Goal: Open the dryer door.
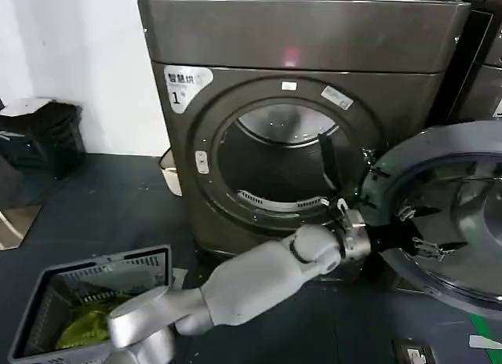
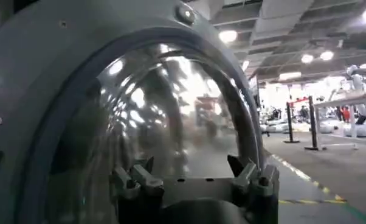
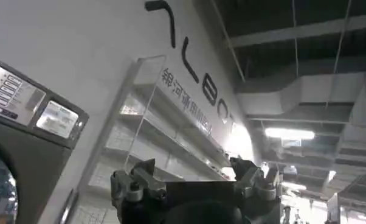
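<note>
Dryer door (image 1: 459,215) stands swung wide open at the right of the head frame, its grey inner side and domed glass facing the camera, its far edge running off the right border. Beside it, at centre frame, the round drum opening (image 1: 274,164) of the bronze-grey dryer (image 1: 314,42) marked "1" lies fully exposed, with hardly any room between the opening's rim and the door's near edge.

From the lower left of the frame the left arm reaches across the dark floor (image 1: 118,207), and the left gripper (image 1: 392,219) sits at the door's near edge, fingers spread apart against its inner face without clamping anything. In the left wrist view those fingers (image 2: 137,179) stand wide before the glass bulge (image 2: 165,115), with open hall floor to the right.

In the right wrist view the right gripper (image 3: 195,179) points up toward wall and ceiling, its fingers parted and holding nothing.

A grey basket (image 1: 94,297) sits at lower left, well apart from the door.
</note>
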Tool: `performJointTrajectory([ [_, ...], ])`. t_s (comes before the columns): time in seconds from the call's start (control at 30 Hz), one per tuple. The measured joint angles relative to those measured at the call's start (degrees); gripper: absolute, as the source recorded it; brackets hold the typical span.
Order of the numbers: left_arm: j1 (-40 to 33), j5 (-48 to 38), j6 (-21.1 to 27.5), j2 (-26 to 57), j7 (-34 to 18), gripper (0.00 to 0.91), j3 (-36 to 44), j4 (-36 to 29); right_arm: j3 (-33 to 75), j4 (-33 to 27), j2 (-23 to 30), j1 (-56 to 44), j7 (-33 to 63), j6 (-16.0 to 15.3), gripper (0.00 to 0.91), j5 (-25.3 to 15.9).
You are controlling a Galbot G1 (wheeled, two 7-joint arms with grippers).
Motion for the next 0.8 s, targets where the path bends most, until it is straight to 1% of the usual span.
performJointTrajectory([
  [0.2,0.8,3.7,-4.0,-1.1,-4.0,0.907,-1.1,1.6,0.5,0.0,-0.2,0.0,0.0,0.0,0.907,0.3],
  [0.3,0.9,5.3,-7.5,-0.9,-5.0,0.907,-1.1,1.5,0.6,-0.1,-0.4,-0.1,-0.1,0.1,0.907,0.3],
  [0.47,2.3,2.5,-16.1,2.5,-5.3,0.907,-0.3,-0.9,0.5,-0.5,-0.7,0.2,-0.1,0.2,0.907,0.3],
  [0.6,4.1,-1.9,-21.2,7.2,-5.3,0.907,-1.0,-4.2,0.3,-0.5,-1.3,0.5,-0.1,0.2,0.907,0.3],
  [0.67,5.3,-3.2,-21.5,10.6,-5.4,0.907,-1.7,-6.6,0.2,-0.7,-1.8,0.8,-0.1,0.2,0.907,0.2],
  [0.8,8.1,-4.2,-20.4,19.8,-6.6,0.907,-3.6,-13.6,0.0,-0.3,-2.4,1.6,-0.1,0.2,0.907,0.1],
])
